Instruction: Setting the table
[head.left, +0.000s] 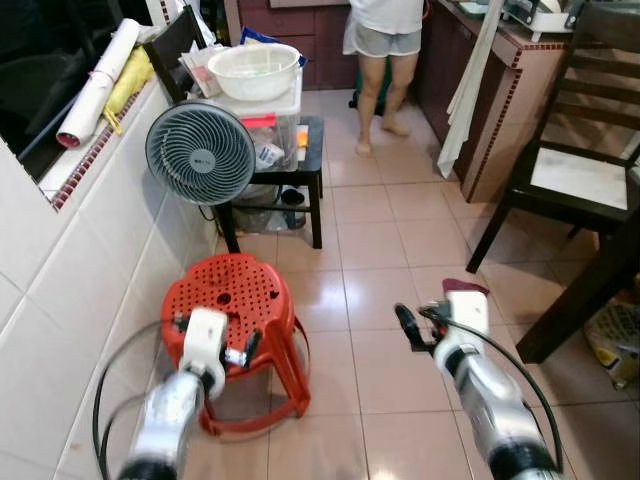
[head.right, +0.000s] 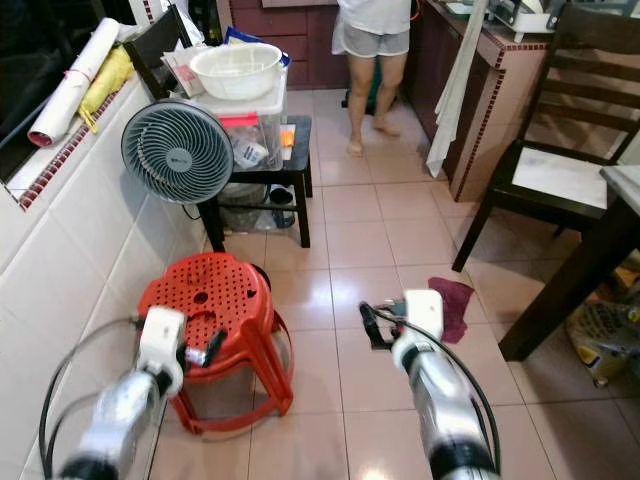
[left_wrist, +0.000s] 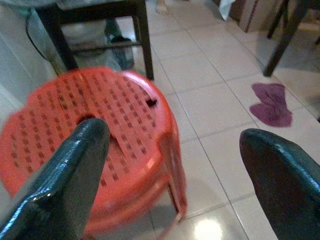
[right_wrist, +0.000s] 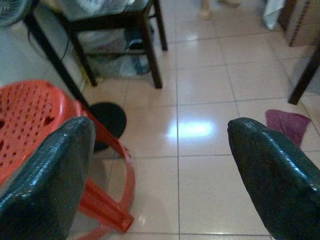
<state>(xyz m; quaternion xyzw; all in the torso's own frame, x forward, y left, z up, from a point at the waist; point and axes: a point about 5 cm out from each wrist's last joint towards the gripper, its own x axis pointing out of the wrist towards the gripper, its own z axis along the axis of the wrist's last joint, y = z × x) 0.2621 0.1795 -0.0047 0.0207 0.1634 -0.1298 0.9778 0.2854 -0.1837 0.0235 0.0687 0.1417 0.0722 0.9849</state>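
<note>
Grippers empty and spread wide, with nothing for table setting within reach yet.

Left gripper (left_wrist: 170, 175) hangs over the red perforated plastic stool (head.left: 232, 300), its two black fingers far apart and holding nothing; right gripper (right_wrist: 165, 175) hovers above bare floor tiles at about 3 o'clock from the stool, fingers equally wide and empty. A purple cloth (head.right: 452, 300) lies on the tiles just past the right gripper, at roughly 2 o'clock. Farther out, a dark table's edge (head.right: 625, 185) and a wooden chair (head.right: 560, 150) sit at 2 o'clock; a white bowl (head.left: 254, 70) rests on a clear plastic box on a dark chair at 11 o'clock, beside a fan (head.left: 200, 152). A person (head.left: 385, 70) stands at 12 o'clock. Judged best approach: walk steadily, arms tucked clear of the stool, and give the person room.
</note>
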